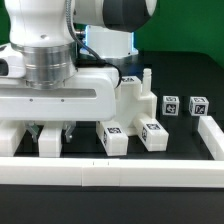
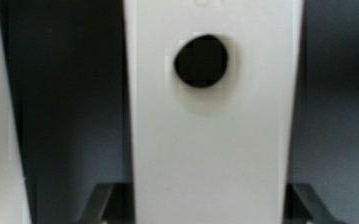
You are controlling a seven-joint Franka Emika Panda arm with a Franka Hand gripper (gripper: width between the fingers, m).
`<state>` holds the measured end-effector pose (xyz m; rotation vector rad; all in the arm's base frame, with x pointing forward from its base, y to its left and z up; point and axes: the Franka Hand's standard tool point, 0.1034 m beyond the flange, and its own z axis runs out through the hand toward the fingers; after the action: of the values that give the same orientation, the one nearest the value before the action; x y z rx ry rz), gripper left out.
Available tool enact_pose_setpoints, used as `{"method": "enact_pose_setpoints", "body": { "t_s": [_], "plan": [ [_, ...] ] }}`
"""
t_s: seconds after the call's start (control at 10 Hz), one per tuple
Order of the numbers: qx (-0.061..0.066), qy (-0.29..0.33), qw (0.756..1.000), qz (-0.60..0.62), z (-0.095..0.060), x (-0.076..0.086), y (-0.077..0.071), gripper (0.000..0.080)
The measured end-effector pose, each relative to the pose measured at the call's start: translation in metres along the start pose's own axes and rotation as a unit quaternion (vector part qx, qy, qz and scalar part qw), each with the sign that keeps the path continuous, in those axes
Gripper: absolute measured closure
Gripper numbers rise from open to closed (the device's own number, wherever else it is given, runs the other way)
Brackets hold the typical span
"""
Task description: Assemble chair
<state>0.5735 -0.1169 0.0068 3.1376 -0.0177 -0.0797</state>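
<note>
In the wrist view a white square post [image 2: 211, 140] with a dark oval hole [image 2: 202, 60] runs straight between my gripper [image 2: 206, 205]. Both dark fingers [image 2: 108, 203] are at its two sides, and the gripper is closing on it. In the exterior view the gripper [image 1: 50, 135] reaches down to the table at the exterior view's left, its fingers around the white post [image 1: 48, 145]. Other white chair pieces with tags lie apart: a tall blocky piece [image 1: 135, 95], two short posts [image 1: 112, 138] [image 1: 152, 132] and two small tagged blocks [image 1: 170, 104] [image 1: 198, 105].
A long white border rail [image 1: 110, 176] runs along the front, close to the gripper. Another rail [image 1: 212, 135] closes the exterior view's right side. A further white piece [image 1: 10, 140] lies just left of the gripper. The table is black.
</note>
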Motion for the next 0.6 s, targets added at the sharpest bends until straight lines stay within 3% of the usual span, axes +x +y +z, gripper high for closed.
{"method": "enact_pose_setpoints", "body": {
  "t_s": [0.3,0.6],
  "plan": [
    [0.002,-0.002,1.000,0.001,-0.002,0.000,-0.001,0.0515],
    [0.018,-0.006,1.000,0.005,-0.033,0.002,-0.003,0.0515]
  ]
}}
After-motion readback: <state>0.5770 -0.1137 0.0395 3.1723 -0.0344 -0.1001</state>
